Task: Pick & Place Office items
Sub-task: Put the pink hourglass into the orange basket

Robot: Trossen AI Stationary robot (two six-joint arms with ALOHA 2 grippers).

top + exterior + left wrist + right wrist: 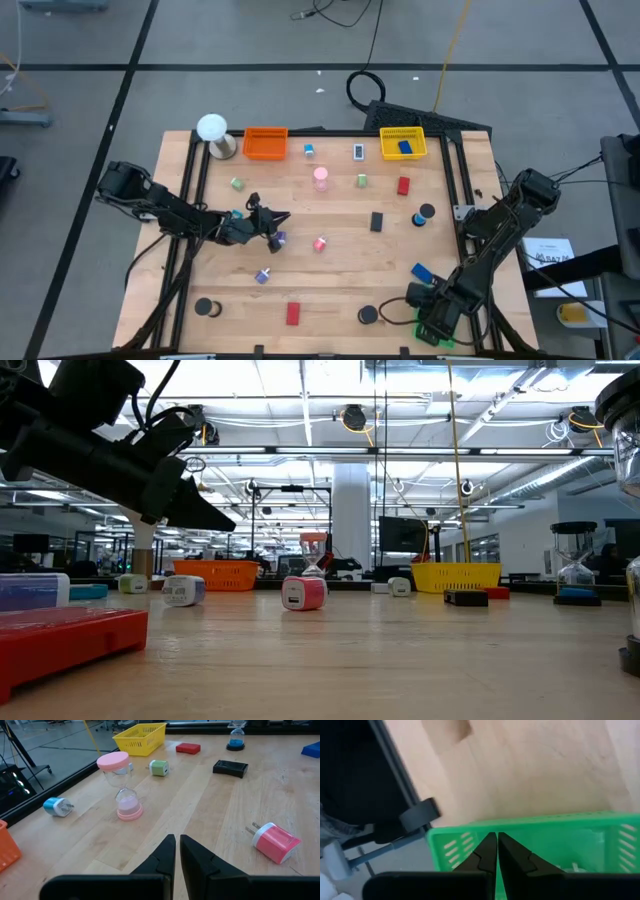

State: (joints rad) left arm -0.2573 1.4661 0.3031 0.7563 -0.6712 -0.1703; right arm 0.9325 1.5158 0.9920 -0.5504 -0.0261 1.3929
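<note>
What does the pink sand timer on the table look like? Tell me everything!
The pink hourglass stands upright on the bare wooden table, in its middle toward the far side. It has a flat round pink cap on top, a matching pink base, and a clear pinched glass body between them. Pink sand seems to sit mostly in the lower bulb. Nothing touches it: a blue-and-white plug lies off to one side and a green one beyond it. No gripper is on it.
</note>
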